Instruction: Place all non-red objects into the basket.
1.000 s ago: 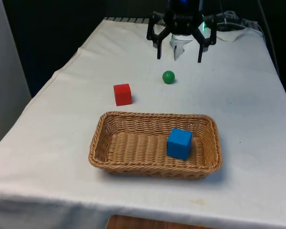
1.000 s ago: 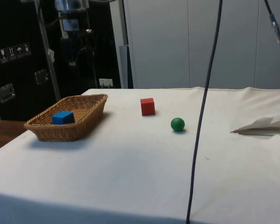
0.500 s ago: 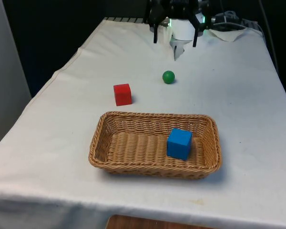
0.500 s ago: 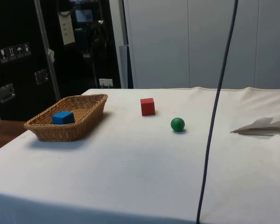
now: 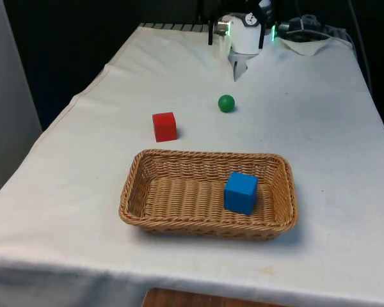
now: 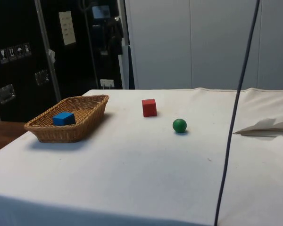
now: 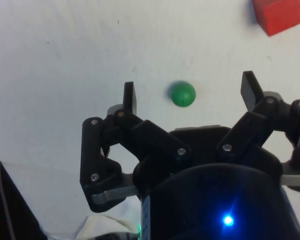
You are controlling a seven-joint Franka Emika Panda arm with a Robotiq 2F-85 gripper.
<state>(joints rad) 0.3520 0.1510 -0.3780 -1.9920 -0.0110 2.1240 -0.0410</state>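
Note:
A small green ball [image 5: 226, 103] [image 6: 179, 125] lies on the white cloth beyond the wicker basket [image 5: 205, 157] [image 6: 80, 101]. A blue cube [image 5: 240, 192] [image 6: 63, 118] rests inside the basket, towards the front view's right. A red cube [image 5: 164, 126] [image 6: 149, 107] stands on the cloth to the front view's left of the ball. My gripper [image 7: 189, 90] is open and holds nothing. It hangs high on the basket's side of the ball [image 7: 182, 94], which shows between the spread fingers, and the red cube [image 7: 278, 15] lies off to one side. Both of its fingers [image 5: 210, 35] reach into the front view at the table's far end.
A crumpled piece of white material [image 5: 240, 64] [image 6: 269, 127] lies on the cloth behind the ball. A black cable [image 6: 236, 113] hangs across the side view. The table drops off close in front of the basket's near rim.
The open gripper has risen and drawn back towards the far end of the table. The ball, both cubes and the basket have not moved.

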